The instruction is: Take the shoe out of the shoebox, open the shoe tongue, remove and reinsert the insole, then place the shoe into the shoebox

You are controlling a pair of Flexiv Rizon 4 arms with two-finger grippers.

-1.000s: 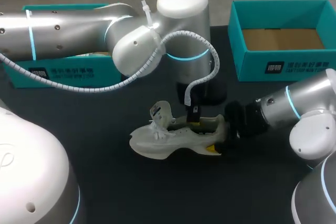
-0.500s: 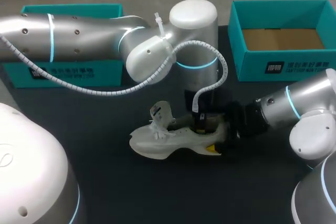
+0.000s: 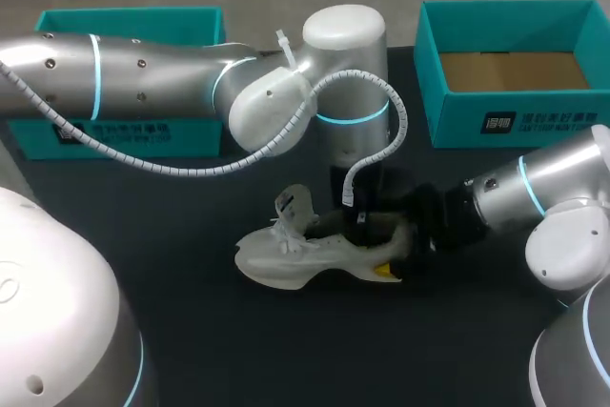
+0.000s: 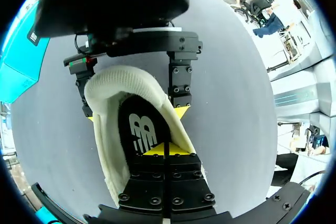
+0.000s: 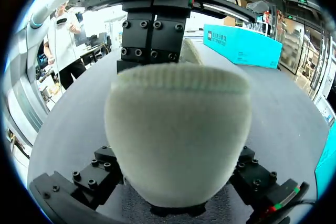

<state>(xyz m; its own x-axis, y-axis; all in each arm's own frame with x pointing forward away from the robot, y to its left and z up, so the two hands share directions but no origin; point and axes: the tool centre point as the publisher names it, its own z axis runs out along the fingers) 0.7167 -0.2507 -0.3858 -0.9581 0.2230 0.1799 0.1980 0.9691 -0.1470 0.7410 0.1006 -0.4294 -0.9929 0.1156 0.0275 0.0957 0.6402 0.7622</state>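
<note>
Your left gripper (image 4: 164,150), pinched shut on the insole (image 4: 137,129), is risking to slip off or drag the whole shoe (image 3: 286,259) if the right gripper (image 3: 398,247), clamping the heel (image 5: 176,129), is loosening.

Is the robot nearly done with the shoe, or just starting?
Partway. The shoe is out of the shoebox and its tongue stands open. The right pincer grips the heel while the left pincer, shut, is down on the insole, which sits inside. Left, I think: pull it out, refit it, box the shoe.
</note>
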